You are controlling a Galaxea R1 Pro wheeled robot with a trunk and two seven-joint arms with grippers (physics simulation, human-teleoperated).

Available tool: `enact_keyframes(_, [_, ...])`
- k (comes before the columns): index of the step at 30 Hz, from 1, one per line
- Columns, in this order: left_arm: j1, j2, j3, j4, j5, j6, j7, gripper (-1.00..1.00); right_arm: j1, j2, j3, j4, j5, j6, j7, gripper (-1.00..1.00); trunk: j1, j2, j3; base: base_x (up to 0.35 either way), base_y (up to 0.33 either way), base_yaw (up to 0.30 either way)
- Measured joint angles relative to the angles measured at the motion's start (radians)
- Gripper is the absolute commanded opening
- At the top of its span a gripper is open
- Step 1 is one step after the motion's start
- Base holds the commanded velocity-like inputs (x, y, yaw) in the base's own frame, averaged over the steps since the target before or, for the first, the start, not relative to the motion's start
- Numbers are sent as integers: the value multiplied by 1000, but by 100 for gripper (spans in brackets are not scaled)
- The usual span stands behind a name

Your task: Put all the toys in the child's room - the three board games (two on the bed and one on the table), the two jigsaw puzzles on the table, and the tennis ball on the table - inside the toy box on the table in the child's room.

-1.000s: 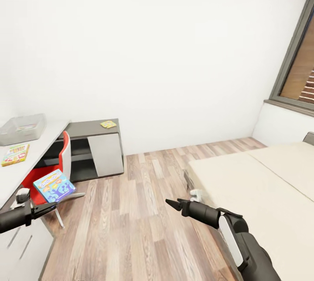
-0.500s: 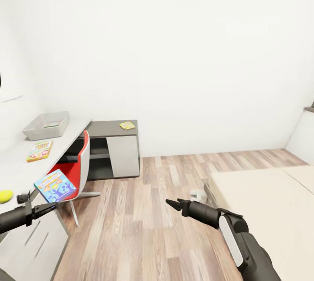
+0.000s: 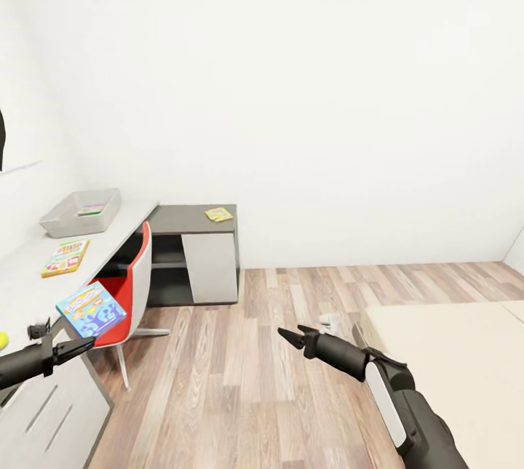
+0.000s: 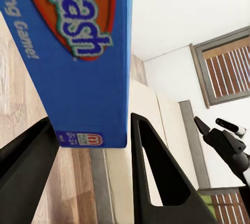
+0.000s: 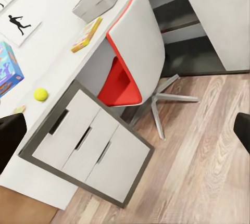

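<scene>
Bed (image 3: pixel 458 353), beige cover, lies low at my right on the wood-plank floor (image 3: pixel 240 382). Counter (image 3: pixel 29 273), pale mottled top, runs along my left, with a red-and-white chair (image 3: pixel 124 287) tucked against it. Dark side desk (image 3: pixel 193 251) stands past its far end, a small yellow square (image 3: pixel 218 214) on top. Grey toy box (image 3: pixel 80 211) sits at the counter's far end; a flat multicoloured puzzle (image 3: pixel 66 257) lies nearer me, apart from it. My left end effector (image 3: pixel 69 347) is clamped on the blue board game (image 3: pixel 90 308), held above the floor beside the counter edge. Tennis ball (image 5: pixel 40 94) rests on the counter near its front edge. My right end effector (image 3: pixel 289 337) hangs over the floor, fingers spread, gripping nothing.
</scene>
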Motion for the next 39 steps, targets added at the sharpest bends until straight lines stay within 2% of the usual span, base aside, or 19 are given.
enact_keyframes(4, [0,0,3,0,1,1,-2,-100,0,-1,-1,3,-6,0,0,100,0,0,0,40,-30,1])
enact_keyframes(11, [0,1,1,-1,3,3,-14,-100,2,-1,1,-5,-5,2,1,100,-27,49,22,8,-6,0])
enact_keyframes(15, [0,0,-5,-40,5,7,-32,-100,3,0,1,-11,5,20,-15,100,-42,77,35,0,0,0])
enact_keyframes(20, [1,0,-51,-150,6,27,-69,-100,4,0,-2,-41,4,45,-99,100,-61,112,50,0,0,0])
enact_keyframes(21, [1,0,-77,-187,8,43,-79,-100,6,-1,-3,-60,0,52,-133,100,-65,119,54,0,0,0])
enact_keyframes(25, [1,0,-131,-245,1,63,-89,-100,10,-3,-4,-95,-6,78,-180,100,-73,134,60,0,0,0])
enact_keyframes(27, [1,0,-157,-272,-2,71,-92,-100,14,-4,-5,-114,-9,125,-199,100,-73,134,60,0,0,0])
enact_keyframes(31, [1,6,-164,-285,-3,72,-95,-100,16,-5,-5,-124,-11,156,-208,100,-73,134,60,0,0,0])
enact_keyframes(39, [1,12,-152,-291,-2,70,-100,-100,18,-2,-1,-129,-11,166,-211,100,-73,134,60,0,0,0])
